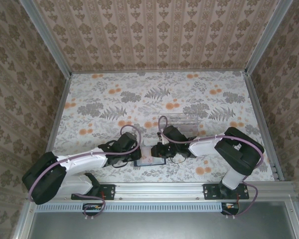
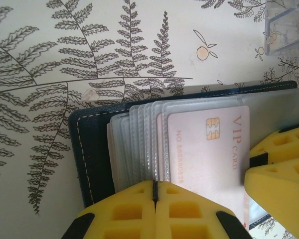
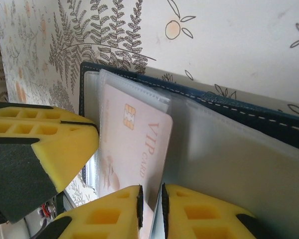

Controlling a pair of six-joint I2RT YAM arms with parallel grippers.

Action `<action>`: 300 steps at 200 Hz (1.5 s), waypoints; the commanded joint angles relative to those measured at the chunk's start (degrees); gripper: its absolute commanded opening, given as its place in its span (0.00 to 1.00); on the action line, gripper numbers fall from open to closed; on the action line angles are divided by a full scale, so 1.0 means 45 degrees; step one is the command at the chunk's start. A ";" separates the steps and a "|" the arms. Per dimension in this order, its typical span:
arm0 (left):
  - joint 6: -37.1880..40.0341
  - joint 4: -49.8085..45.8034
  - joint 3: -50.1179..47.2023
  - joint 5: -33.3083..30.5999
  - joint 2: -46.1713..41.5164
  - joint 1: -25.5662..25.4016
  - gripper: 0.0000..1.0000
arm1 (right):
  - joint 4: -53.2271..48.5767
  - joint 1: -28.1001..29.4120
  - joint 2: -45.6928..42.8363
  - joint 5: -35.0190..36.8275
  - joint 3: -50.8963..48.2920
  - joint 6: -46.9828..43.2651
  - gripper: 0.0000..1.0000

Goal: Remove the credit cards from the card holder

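Top view: card holder [image 1: 150, 160] lies near-centre on the floral table [image 1: 89, 99], mostly covered by both wrists; only a dark sliver w/ a pale patch shows. Left gripper [image 1: 135, 158] meets it from the left, right gripper [image 1: 162, 152] from the right; fingertips too small to read there. Clear tray [image 1: 182, 121] sits just beyond the right arm, faint vs. the print. Left wrist cam: left gripper [image 2: 154, 186] is clenched, seam closed on the near edge of the fanned plastic sleeves [image 2: 134, 144]; finger bases cut off at frame bottom. Credit card [image 2: 209, 149] lies inside the open holder, its right corner hidden behind the right gripper's pads [image 2: 284, 179]. Right wrist cam: right gripper [image 3: 152, 194] straddles the card's edge, only a thin slit betw. its 2 fingers. Card is pale pinkish, gold chip, "VIP CARD" print, embossed no. only partly legible. Holder is navy, leather-look, white stitching. Sleeves are clear, glossy, ribbed at the edges. Pads are yellow, foam-like, w/ square pockets.
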 commanded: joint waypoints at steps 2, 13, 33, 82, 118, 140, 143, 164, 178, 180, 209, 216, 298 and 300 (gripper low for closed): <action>-0.0148 -0.0849 -0.0003 -0.0353 0.0441 -0.0059 0.00 | -0.0160 -0.0135 -0.0187 -0.0140 -0.0371 0.0244 0.22; -0.0155 -0.0820 -0.0005 -0.0320 0.0441 -0.0061 0.00 | -0.0064 -0.0147 -0.0150 -0.0176 -0.0375 0.0263 0.21; -0.0131 -0.0810 -0.0003 -0.0323 0.0434 -0.0047 0.00 | 0.0110 -0.0135 0.0002 -0.0271 -0.0339 0.0317 0.18; -0.0148 -0.0866 -0.0022 -0.0344 0.0390 -0.0049 0.00 | 0.0204 -0.0187 0.0005 -0.0224 -0.0508 0.0419 0.00; -0.0148 -0.1149 -0.0022 -0.0539 0.0363 -0.0036 0.00 | 0.0082 -0.0540 -0.0327 -0.0147 -0.1003 0.0302 0.00; -0.0125 -0.1251 -0.0022 -0.0583 0.0344 -0.0024 0.00 | 0.0062 -0.0731 -0.0525 -0.0162 -0.1287 0.0249 0.00; -0.0128 -0.1268 -0.0039 -0.0593 0.0344 -0.0023 0.00 | 0.0056 -0.0753 -0.0552 -0.0170 -0.1310 0.0244 0.00; -0.0128 -0.1295 -0.0041 -0.0612 0.0324 -0.0038 0.00 | 0.0022 -0.0855 -0.0715 -0.0175 -0.1459 0.0185 0.00; -0.0109 -0.1346 -0.0003 -0.0622 0.0305 -0.0042 0.00 | -0.0071 -0.0912 -0.0845 -0.0179 -0.1517 0.0117 0.00; -0.0099 -0.1354 -0.0003 -0.0622 0.0304 -0.0042 0.00 | -0.0087 -0.0924 -0.0865 -0.0174 -0.1525 0.0109 0.00; -0.0070 -0.1391 0.0017 -0.0619 0.0266 -0.0020 0.00 | -0.0116 -0.1182 -0.1352 -0.0254 -0.1870 -0.0020 0.00; -0.0077 -0.1415 0.0017 -0.0617 0.0251 -0.0018 0.00 | -0.0124 -0.1273 -0.1529 -0.0279 -0.1966 -0.0064 0.00; 0.0057 -0.1658 0.0104 -0.0739 -0.0100 0.0031 0.00 | -0.2757 -0.1870 -0.5376 -0.0213 -0.2120 -0.1129 0.00; 0.0065 -0.1667 0.0112 -0.0724 -0.0119 0.0034 0.00 | -0.2873 -0.1871 -0.5484 -0.0197 -0.2086 -0.1164 0.00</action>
